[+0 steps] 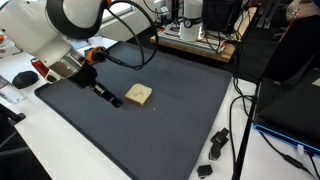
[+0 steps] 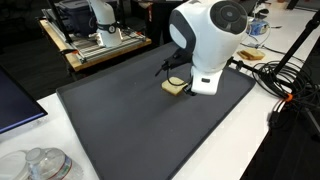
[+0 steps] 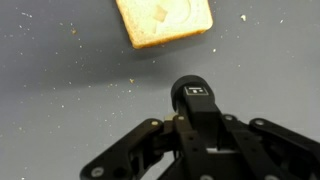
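A slice of toast-like bread (image 1: 139,95) lies flat on the dark grey mat (image 1: 150,135), seen in both exterior views (image 2: 177,86) and at the top of the wrist view (image 3: 163,22). My gripper (image 3: 195,112) is shut on a black rod-shaped tool (image 3: 194,95) with a small white label on its end. In an exterior view the tool (image 1: 104,94) slants down from the gripper (image 1: 90,80) to the mat, its tip just beside the bread, apart from it. The arm's white body (image 2: 205,40) hides most of the gripper in an exterior view.
Crumbs speckle the mat (image 3: 60,90). A black mouse (image 1: 22,78) and small black clips (image 1: 216,145) lie off the mat. A laptop (image 1: 295,110), a wooden cart (image 2: 95,45), plastic bottles (image 2: 45,165) and cables (image 2: 285,75) surround it.
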